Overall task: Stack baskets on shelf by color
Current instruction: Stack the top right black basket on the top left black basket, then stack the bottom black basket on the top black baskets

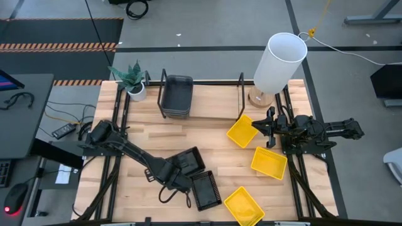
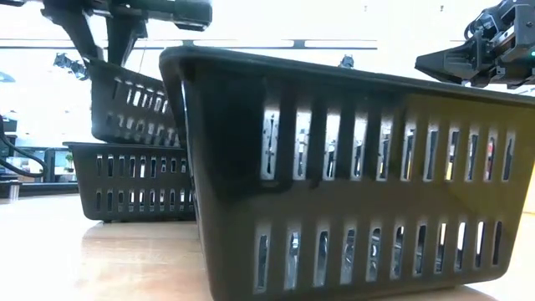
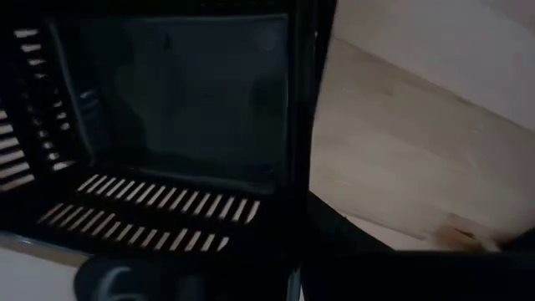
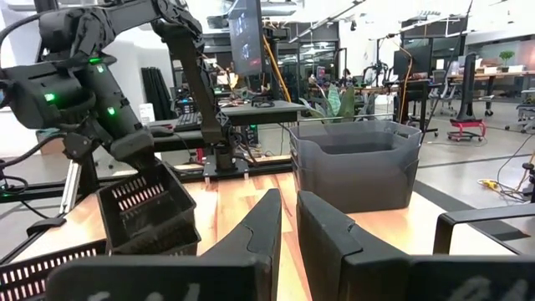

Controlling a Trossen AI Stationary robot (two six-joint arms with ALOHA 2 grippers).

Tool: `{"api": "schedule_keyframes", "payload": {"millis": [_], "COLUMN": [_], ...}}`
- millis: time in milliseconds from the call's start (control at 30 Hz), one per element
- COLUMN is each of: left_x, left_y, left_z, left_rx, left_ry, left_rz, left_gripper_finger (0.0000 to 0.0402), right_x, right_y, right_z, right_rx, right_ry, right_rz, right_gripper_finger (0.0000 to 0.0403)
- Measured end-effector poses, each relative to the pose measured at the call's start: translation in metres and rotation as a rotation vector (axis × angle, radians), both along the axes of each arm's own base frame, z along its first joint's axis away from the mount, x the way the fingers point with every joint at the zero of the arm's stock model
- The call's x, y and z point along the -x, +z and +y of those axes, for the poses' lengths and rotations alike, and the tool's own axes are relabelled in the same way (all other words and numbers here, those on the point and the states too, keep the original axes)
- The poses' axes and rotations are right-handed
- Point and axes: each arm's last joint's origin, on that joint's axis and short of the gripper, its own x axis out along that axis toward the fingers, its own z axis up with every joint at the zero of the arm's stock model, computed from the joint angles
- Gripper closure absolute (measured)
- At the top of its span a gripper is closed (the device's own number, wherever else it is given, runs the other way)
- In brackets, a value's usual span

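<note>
My left gripper (image 1: 178, 171) is shut on a black mesh basket (image 1: 190, 161), held tilted just above a second black basket (image 2: 134, 180) that stands on the table. A third black basket (image 1: 206, 189) stands near the front edge. Dark grey baskets (image 1: 176, 94) sit stacked at the left end of the black wire shelf (image 1: 241, 88). Three yellow baskets (image 1: 241, 131) (image 1: 269, 162) (image 1: 244, 206) lie on the table's right half. My right gripper (image 1: 262, 129) hovers slightly open and empty beside the farthest yellow basket. My left gripper holds the black basket by one side wall at its rim (image 4: 138, 177), coming from above and from the table's left. The wall (image 3: 303, 125) seems to run between the fingers, one inside and one outside. The basket hangs tilted below the gripper, over the second black basket (image 4: 155, 245).
A tall white cylinder (image 1: 279, 61) on a wooden base stands at the back right, by the shelf's right end. A small potted plant (image 1: 133, 80) stands at the back left. Bare wood lies in the table's middle and under the shelf's middle and right part.
</note>
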Motion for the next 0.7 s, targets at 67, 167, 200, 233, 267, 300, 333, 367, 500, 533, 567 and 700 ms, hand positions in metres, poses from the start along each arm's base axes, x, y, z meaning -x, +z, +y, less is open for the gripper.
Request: {"api": "schedule_keyframes", "payload": {"millis": [67, 167, 200, 233, 267, 300, 333, 367, 500, 533, 567, 700], "left_x": [0.0001, -0.0007, -0.0009, -0.0010, -0.0015, -0.0022, -0.0029, -0.0036, -0.0038, -0.0031, -0.0030, -0.0051], "left_y": [-0.0012, -0.0013, -0.0014, -0.0014, -0.0014, -0.0014, -0.0014, -0.0013, -0.0011, -0.0010, -0.0010, 0.0086], "left_z": [-0.0012, -0.0029, -0.0030, -0.0031, -0.0021, -0.0010, 0.0003, 0.0018, 0.0061, 0.0065, 0.0066, 0.0049], "left_rx": [0.001, 0.007, 0.009, 0.009, 0.009, 0.010, 0.009, 0.008, -0.002, -0.007, -0.007, 0.004], "left_ry": [-0.017, -0.027, -0.024, -0.019, -0.005, 0.009, 0.025, 0.039, 0.078, 0.082, 0.088, 0.098], "left_rz": [-0.003, -0.015, -0.018, -0.021, -0.025, -0.029, -0.034, -0.037, -0.029, -0.024, -0.025, -0.046], "left_gripper_finger": [0.0395, 0.0394, 0.0391, 0.0384, 0.0375, 0.0365, 0.0353, 0.0341, 0.0291, 0.0279, 0.0267, 0.0232], "right_x": [0.0000, 0.0000, 0.0000, 0.0000, 0.0000, 0.0000, 0.0000, 0.0000, 0.0000, 0.0000, 0.0000, 0.0000], "right_y": [0.0000, 0.0000, 0.0000, 0.0000, 0.0000, 0.0000, 0.0000, 0.0000, 0.0000, 0.0000, 0.0000, 0.0000], "right_z": [0.0000, 0.0000, 0.0000, 0.0000, 0.0000, 0.0000, 0.0000, 0.0000, 0.0000, 0.0000, 0.0000, 0.0000], "right_rx": [0.000, 0.000, 0.000, 0.000, 0.000, 0.000, 0.000, 0.000, 0.000, 0.000, 0.000, 0.000], "right_ry": [0.000, 0.000, 0.000, 0.001, 0.000, 0.000, 0.000, 0.000, 0.000, 0.000, 0.001, 0.001], "right_rz": [0.000, 0.000, 0.000, 0.000, 0.000, 0.000, 0.000, 0.000, 0.000, 0.000, 0.000, 0.000], "right_gripper_finger": [0.0357, 0.0357, 0.0357, 0.0357, 0.0357, 0.0357, 0.0357, 0.0357, 0.0357, 0.0357, 0.0357, 0.0357]}}
